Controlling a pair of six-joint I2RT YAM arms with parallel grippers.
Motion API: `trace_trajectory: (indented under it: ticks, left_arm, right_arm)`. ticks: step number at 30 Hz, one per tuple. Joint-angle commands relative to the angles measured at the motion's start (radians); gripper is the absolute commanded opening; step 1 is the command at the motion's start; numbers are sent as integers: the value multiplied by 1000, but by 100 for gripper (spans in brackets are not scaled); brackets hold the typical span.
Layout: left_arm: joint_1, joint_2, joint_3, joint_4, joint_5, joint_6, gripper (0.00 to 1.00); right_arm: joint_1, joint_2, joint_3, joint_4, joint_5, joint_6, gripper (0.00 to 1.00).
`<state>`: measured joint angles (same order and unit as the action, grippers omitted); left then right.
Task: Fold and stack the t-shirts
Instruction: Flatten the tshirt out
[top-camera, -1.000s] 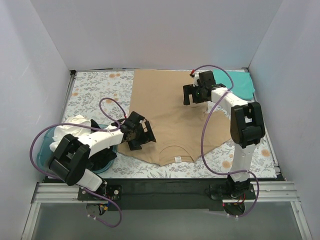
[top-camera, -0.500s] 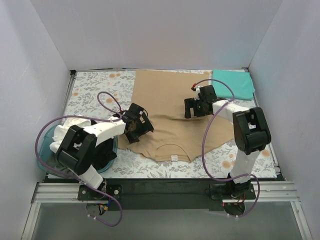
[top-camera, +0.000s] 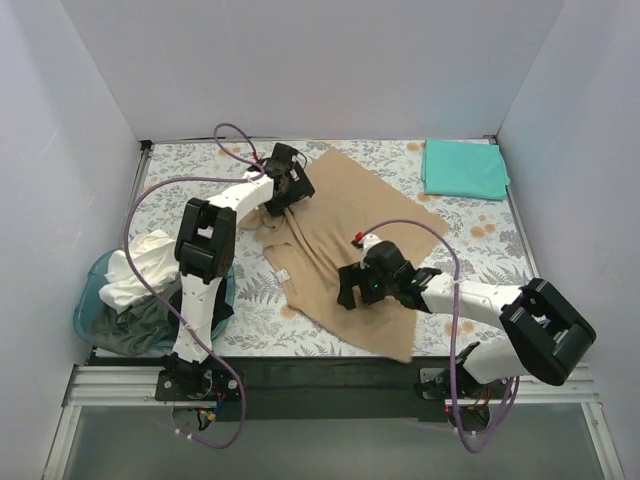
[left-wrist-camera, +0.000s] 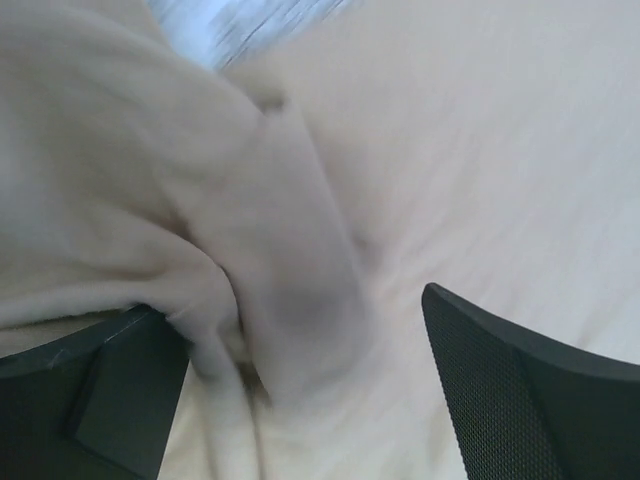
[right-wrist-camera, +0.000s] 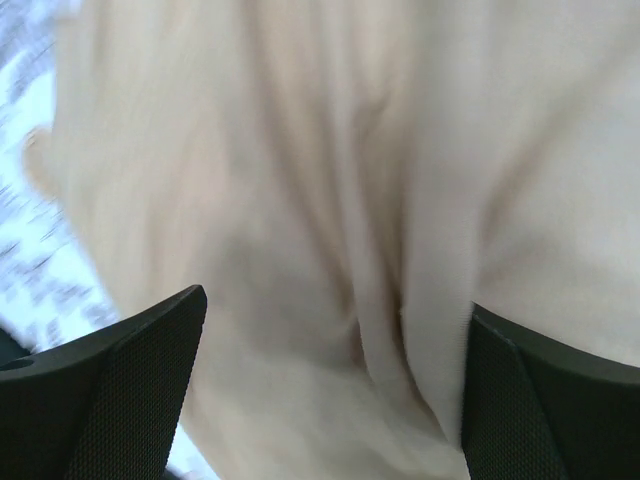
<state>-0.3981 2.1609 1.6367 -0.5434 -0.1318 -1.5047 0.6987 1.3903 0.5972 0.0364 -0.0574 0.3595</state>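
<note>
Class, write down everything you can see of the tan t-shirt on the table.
The tan t-shirt is plain, soft cloth, lying slantwise on the flowered table, rumpled, with folds bunched near its collar. The collar, with a small white label, faces the near-left side. The left gripper sits at its far corner and the right gripper on its near part, jaws apart with cloth between.

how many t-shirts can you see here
3: tan shirt spread mid-table, teal shirt folded at the far right corner, white shirt in the blue basket at left. Dark cloth under it may hide more.
</note>
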Motion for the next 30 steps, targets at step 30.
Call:
trace_trajectory:
  ticks: [30]
  left_arm:
    - [-88,-374,-428,50,-41,12,93]
  right_arm:
    - [-225,177,389,-224,329,-93,98]
